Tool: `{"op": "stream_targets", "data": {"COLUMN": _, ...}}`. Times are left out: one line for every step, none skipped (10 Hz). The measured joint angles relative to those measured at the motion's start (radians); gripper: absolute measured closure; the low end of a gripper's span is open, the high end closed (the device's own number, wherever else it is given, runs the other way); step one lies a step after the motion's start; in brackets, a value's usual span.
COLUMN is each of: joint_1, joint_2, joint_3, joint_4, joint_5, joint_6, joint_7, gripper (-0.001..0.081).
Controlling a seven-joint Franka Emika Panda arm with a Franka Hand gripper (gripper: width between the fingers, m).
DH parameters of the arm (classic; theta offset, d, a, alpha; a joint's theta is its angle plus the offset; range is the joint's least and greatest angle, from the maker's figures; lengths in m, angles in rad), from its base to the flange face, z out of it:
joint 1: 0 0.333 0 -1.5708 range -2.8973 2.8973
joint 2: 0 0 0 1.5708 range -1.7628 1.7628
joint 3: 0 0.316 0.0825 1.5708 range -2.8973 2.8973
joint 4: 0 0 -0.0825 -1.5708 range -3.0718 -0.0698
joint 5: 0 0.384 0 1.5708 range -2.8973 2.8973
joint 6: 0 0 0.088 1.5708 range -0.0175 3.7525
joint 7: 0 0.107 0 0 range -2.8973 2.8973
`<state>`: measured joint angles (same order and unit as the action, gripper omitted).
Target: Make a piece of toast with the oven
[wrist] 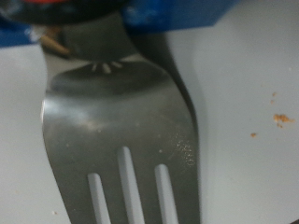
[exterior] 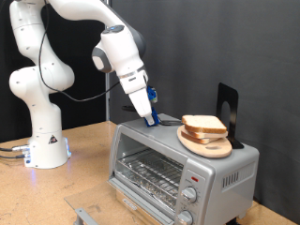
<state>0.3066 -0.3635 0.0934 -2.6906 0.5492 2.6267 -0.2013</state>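
The silver toaster oven (exterior: 183, 169) stands on the wooden table, its wire rack (exterior: 145, 172) showing at the front. Two bread slices (exterior: 204, 125) lie stacked on a round wooden plate (exterior: 208, 145) on the oven's roof, towards the exterior view's right. My gripper (exterior: 150, 115), with blue fingers, is down at the roof's left part, left of the plate. It is open around a metal slotted spatula (wrist: 117, 131), whose blade lies flat on the grey roof and shows dark in the exterior view (exterior: 167, 120). The wrist view shows no bread.
A black upright stand (exterior: 228, 106) is on the roof behind the plate. Two round knobs (exterior: 190, 197) sit at the oven's front right. The robot base (exterior: 47, 141) is at the exterior view's left. A grey metal piece (exterior: 84, 214) in front is the handle of the oven's open door.
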Motion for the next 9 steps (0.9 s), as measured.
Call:
{"op": "stream_targets", "data": {"joint_1": 0.000, "joint_2": 0.000, "joint_3": 0.000, "joint_4": 0.001, "joint_5": 0.000, "joint_6": 0.000, "joint_7": 0.000, "gripper": 0.0121}}
{"op": "stream_targets", "data": {"joint_1": 0.001, "joint_2": 0.000, "joint_3": 0.000, "joint_4": 0.002, "joint_5": 0.000, "joint_6": 0.000, "joint_7": 0.000, "gripper": 0.0258}}
{"op": "stream_targets", "data": {"joint_1": 0.001, "joint_2": 0.000, "joint_3": 0.000, "joint_4": 0.002, "joint_5": 0.001, "joint_6": 0.000, "joint_7": 0.000, "gripper": 0.0258}}
{"op": "stream_targets", "data": {"joint_1": 0.001, "joint_2": 0.000, "joint_3": 0.000, "joint_4": 0.003, "joint_5": 0.002, "joint_6": 0.000, "joint_7": 0.000, "gripper": 0.0314}}
{"op": "stream_targets", "data": {"joint_1": 0.001, "joint_2": 0.000, "joint_3": 0.000, "joint_4": 0.004, "joint_5": 0.002, "joint_6": 0.000, "joint_7": 0.000, "gripper": 0.0314}}
{"op": "stream_targets", "data": {"joint_1": 0.001, "joint_2": 0.001, "joint_3": 0.000, "joint_4": 0.005, "joint_5": 0.002, "joint_6": -0.001, "joint_7": 0.000, "gripper": 0.0314}}
{"op": "stream_targets", "data": {"joint_1": 0.000, "joint_2": 0.002, "joint_3": 0.000, "joint_4": 0.005, "joint_5": 0.002, "joint_6": -0.009, "joint_7": 0.003, "gripper": 0.0314}}
{"op": "stream_targets", "data": {"joint_1": -0.004, "joint_2": 0.002, "joint_3": 0.000, "joint_4": 0.010, "joint_5": -0.002, "joint_6": -0.025, "joint_7": 0.014, "gripper": 0.0314}}
{"op": "stream_targets", "data": {"joint_1": -0.007, "joint_2": 0.003, "joint_3": 0.000, "joint_4": 0.014, "joint_5": -0.010, "joint_6": -0.039, "joint_7": 0.029, "gripper": 0.0314}}
